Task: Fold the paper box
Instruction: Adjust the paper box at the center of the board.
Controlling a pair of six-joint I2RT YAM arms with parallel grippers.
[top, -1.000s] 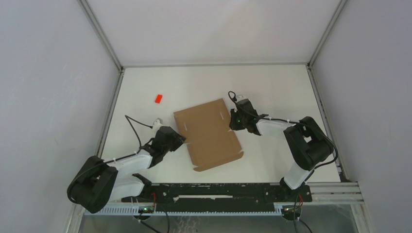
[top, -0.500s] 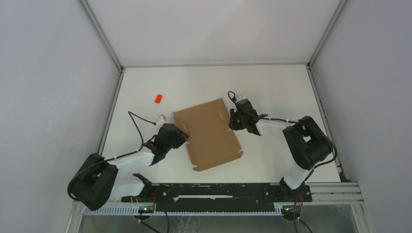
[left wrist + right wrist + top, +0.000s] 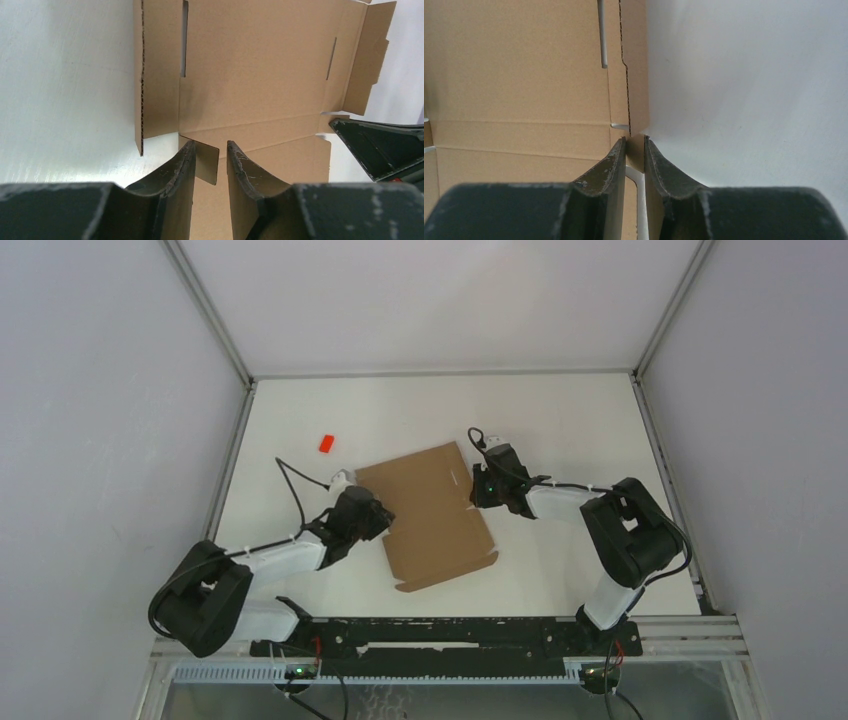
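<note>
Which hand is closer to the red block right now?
Left. The left hand is at the paper box's left edge, on the red block's side. The right hand is at the box's opposite edge, with the cardboard lying between it and the block.

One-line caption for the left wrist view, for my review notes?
Left gripper straddles a small flap at the edge of the flat paper box.

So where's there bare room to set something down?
Bare: the strip between the paper box and the back wall, and the near patch between box and right arm. Crowded: mid-table, where left fingers and right fingers reach the box.
</note>
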